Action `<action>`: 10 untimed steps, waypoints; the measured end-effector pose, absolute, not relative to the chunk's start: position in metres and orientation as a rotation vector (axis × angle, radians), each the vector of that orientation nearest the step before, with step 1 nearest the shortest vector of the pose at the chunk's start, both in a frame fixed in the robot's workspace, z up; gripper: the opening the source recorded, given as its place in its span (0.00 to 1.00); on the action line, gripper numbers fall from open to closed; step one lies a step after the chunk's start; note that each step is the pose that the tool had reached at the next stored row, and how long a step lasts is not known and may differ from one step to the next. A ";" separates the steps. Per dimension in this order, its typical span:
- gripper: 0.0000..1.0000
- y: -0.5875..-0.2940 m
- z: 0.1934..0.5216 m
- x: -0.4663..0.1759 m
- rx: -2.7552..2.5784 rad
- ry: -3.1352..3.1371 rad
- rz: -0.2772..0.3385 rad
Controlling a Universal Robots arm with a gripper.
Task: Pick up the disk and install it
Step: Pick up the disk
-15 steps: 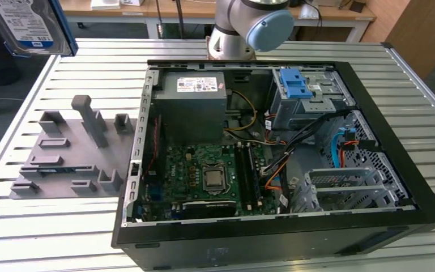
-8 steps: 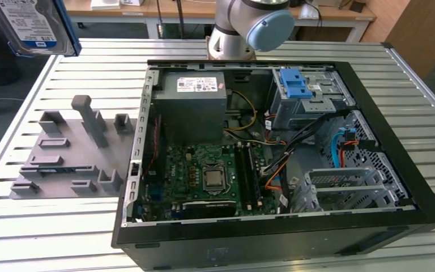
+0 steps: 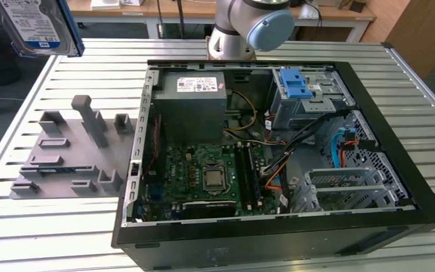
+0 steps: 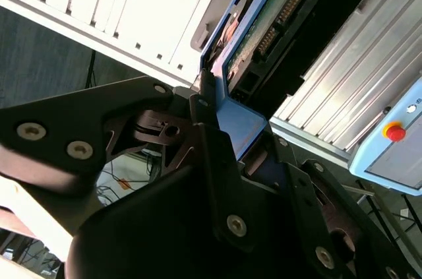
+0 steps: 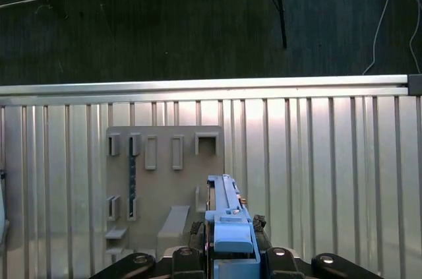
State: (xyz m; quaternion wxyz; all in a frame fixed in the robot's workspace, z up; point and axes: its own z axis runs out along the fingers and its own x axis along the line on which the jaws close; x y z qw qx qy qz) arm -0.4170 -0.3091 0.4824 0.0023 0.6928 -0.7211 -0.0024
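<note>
Exterior view: the disk [image 3: 32, 25], silver with a white-and-blue label and a blue frame, hangs upright in the air at the far corner on the exterior view's left. It is above the slatted metal desk [image 3: 51, 226] and well apart from the open computer case [image 3: 278, 238]. A grey fixture plate [image 3: 66, 164] with raised blocks lies on the desk just beside the case, on the exterior view's left. Inside the case, the grey power-supply box [image 3: 191, 113] sits at the far side, a bare blue bracket [image 3: 297, 85] stands in the far bay toward the exterior view's right, and the motherboard [image 3: 202, 170] lies nearer. The robot arm [image 3: 237, 28] rises at the far edge behind the case. Second wrist view: the black jaws are clamped on the blue frame of the disk [image 4: 264, 35], one on each flat side, and the disk's green circuit-board face is turned to the camera. The desk [image 4: 369, 74] slats lie beyond it, and a pale control box [image 4: 389, 154] with a red button sits off the desk edge. First wrist view: the disk [image 5: 227, 219] is seen edge-on, gripped between the jaws. It is held above the desk [image 5: 330, 160] near the fixture plate [image 5: 165, 160], with dark floor [image 5: 198, 22] past the desk's edge.
</note>
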 end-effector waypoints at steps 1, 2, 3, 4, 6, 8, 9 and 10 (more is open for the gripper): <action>0.37 -0.311 0.482 -0.417 2.173 -2.262 -0.007; 0.37 -0.313 0.482 -0.416 2.173 -2.262 -0.007; 0.37 -0.315 0.482 -0.416 2.173 -2.262 -0.007; 0.37 -0.317 0.482 -0.416 2.173 -2.262 -0.007; 0.37 -0.320 0.482 -0.415 2.173 -2.262 -0.007; 0.37 -0.324 0.482 -0.414 2.173 -2.262 -0.007; 0.37 -0.325 0.482 -0.413 2.173 -2.262 -0.008; 0.37 -0.327 0.482 -0.412 2.173 -2.262 -0.007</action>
